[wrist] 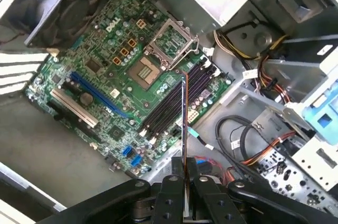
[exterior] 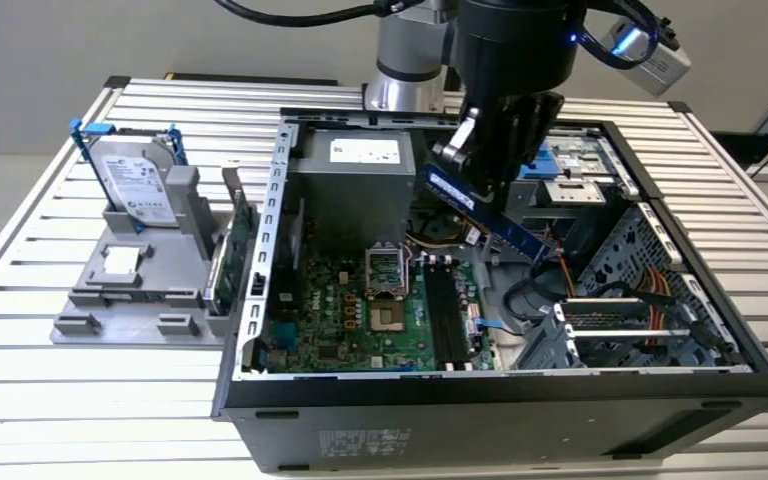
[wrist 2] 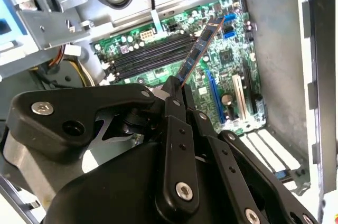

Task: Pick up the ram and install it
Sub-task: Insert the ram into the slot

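Ram [exterior: 502,222] hangs in the air over the open computer case [exterior: 491,405], pinched near its middle by the gripper [exterior: 471,172], whose jaws are closed on it. In the exterior view the dark-blue stick slants downward toward that view's right, above the motherboard [exterior: 357,315] and not seated in any slot. The black memory slots [exterior: 446,318] lie below it, beside the processor socket [exterior: 384,272].

From the first wrist view I see the stick [wrist: 185,123] edge-on, a thin line reaching out from the gripper [wrist: 185,179] across the row of slots [wrist: 171,105]. The second wrist view shows its flat side [wrist 2: 198,52], with black chips, pointing out from the gripper [wrist 2: 177,91] past the slots [wrist 2: 148,55] on the green board.

The case lies on its side on a slatted metal table [exterior: 91,395]. At the exterior view's left, outside the case, a silver hard drive [exterior: 137,180] stands upright in a grey holder [exterior: 131,300], and a green circuit card [exterior: 220,262] stands just beside the case wall.
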{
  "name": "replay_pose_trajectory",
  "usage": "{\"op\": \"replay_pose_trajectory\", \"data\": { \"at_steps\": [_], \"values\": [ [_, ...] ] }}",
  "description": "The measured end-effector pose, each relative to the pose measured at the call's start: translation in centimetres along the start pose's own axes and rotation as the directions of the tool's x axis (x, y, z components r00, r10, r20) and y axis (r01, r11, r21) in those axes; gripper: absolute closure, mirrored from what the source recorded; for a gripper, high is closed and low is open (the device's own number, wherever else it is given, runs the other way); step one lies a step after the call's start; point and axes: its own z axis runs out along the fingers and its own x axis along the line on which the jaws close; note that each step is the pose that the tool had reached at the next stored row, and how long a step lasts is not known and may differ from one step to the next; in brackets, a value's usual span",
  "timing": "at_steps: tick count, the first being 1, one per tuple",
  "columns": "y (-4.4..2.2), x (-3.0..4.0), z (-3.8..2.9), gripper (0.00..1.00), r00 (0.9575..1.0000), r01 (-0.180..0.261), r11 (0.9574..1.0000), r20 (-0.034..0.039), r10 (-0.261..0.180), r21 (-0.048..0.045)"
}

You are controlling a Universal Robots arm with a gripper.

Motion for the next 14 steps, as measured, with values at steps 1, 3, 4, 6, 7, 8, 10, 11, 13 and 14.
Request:
{"op": "replay_pose_trajectory", "data": {
  "at_steps": [1,3,4,6,7,8,10,11,13,14],
  "values": [
    [0.00,0.00,0.00,1.00,0.9999,-0.015,0.9999,-0.0023,0.015,0.0005],
    [0.00,0.00,0.00,1.00,0.9988,-0.048,0.9989,-0.0073,0.048,0.0015],
    [0.00,0.00,0.00,1.00,0.9980,-0.063,0.9980,-0.0098,0.063,0.0022],
    [0.00,0.00,0.00,1.00,0.9952,-0.097,0.9953,-0.0150,0.097,0.0036],
    [0.00,0.00,0.00,1.00,0.9933,-0.114,0.9935,-0.0175,0.114,0.0043],
    [-0.01,0.00,0.01,1.00,0.9911,-0.132,0.9913,-0.0203,0.132,0.0052],
    [-0.01,0.01,0.01,1.00,0.9855,-0.168,0.9858,-0.0257,0.168,0.0071],
    [0.00,0.01,0.01,1.00,0.9823,-0.185,0.9827,-0.0283,0.185,0.0081],
    [-0.01,0.01,0.02,1.00,0.9748,-0.220,0.9754,-0.0336,0.220,0.0102],
    [0.00,0.01,0.02,1.00,0.9707,-0.238,0.9713,-0.0361,0.238,0.0113]
  ]
}}
